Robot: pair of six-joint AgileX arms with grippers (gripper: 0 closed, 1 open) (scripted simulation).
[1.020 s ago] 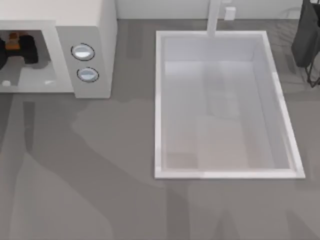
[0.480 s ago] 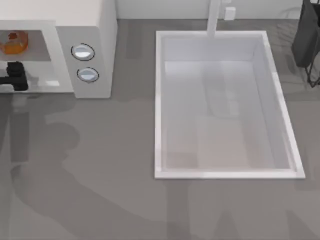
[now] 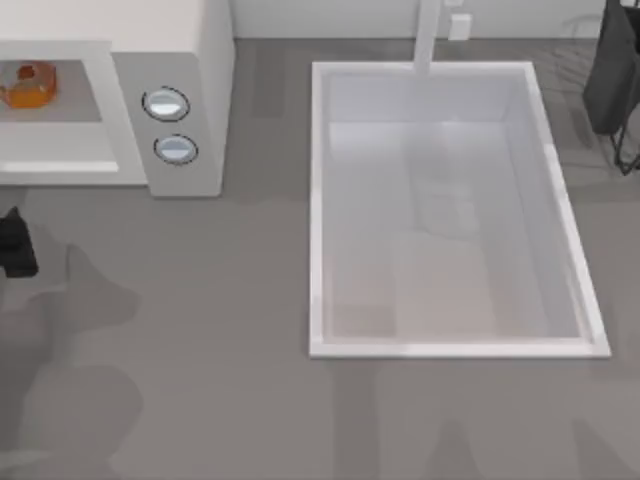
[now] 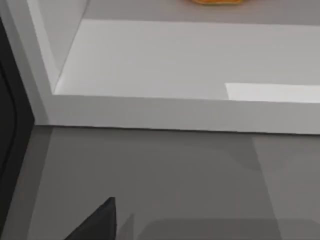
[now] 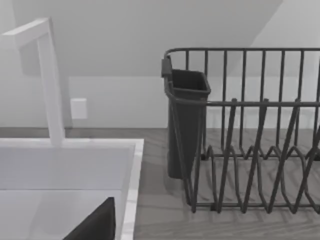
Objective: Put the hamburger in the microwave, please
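The hamburger point(image 3: 28, 83), a small orange lump, lies by itself deep in the cavity of the white microwave point(image 3: 190, 60) at the table's far left. In the left wrist view the hamburger point(image 4: 215, 1) shows at the back of the microwave floor point(image 4: 165, 60). My left gripper point(image 3: 15, 245) is open and holds nothing. It hovers over the grey counter in front of the cavity, apart from the microwave. One of its dark fingers point(image 4: 95, 225) shows in the left wrist view. My right arm is parked near the dish rack, and a dark part of the right gripper point(image 5: 95, 225) shows there.
Two round knobs point(image 3: 166, 104) sit on the microwave's panel. A large white sink basin point(image 3: 320, 210) with a tap point(image 3: 428, 35) takes up the middle and right. A dark wire dish rack point(image 5: 245, 150) with a cutlery cup point(image 5: 185, 120) stands at the far right. A dark panel point(image 4: 10, 125) stands beside the cavity.
My left gripper let go of the hamburger inside the cavity and backed out. It now sits over the counter in front of the microwave. The hamburger stays where it was set down.
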